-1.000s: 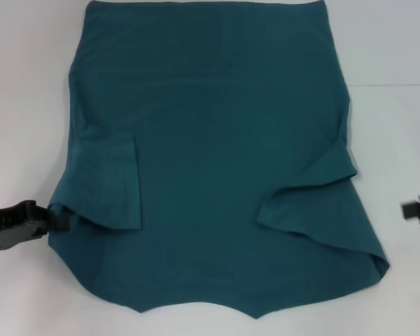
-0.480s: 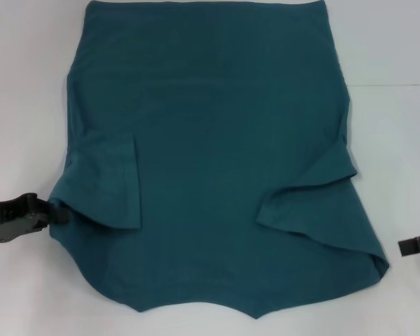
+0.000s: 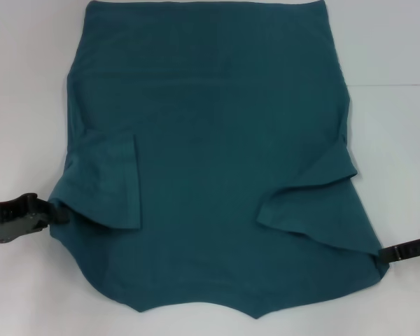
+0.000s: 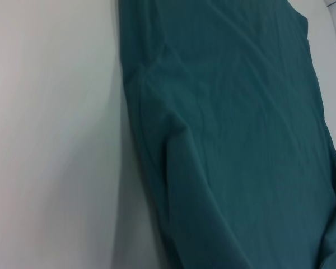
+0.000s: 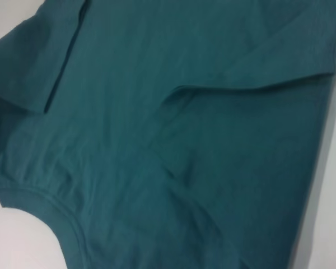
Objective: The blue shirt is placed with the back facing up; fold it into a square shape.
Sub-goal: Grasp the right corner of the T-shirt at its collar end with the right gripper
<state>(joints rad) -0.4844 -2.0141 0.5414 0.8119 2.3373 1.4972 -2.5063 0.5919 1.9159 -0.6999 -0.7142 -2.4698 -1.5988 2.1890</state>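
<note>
Head view, blue shirt between left tool, right tool

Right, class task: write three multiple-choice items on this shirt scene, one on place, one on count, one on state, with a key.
1. Where is the right tool?
A. at the blue shirt's near right corner
B. over its middle
C. at its far edge

2. How many sleeves are folded onto the body?
A. none
B. one
C. two

3. The shirt is:
A. rolled up
B. spread flat on the table
C. hanging

Key: 1 A, tip meets that corner; 2 C, a flap each side; 3 B, it lies flat. The left tool is at the left edge.
</note>
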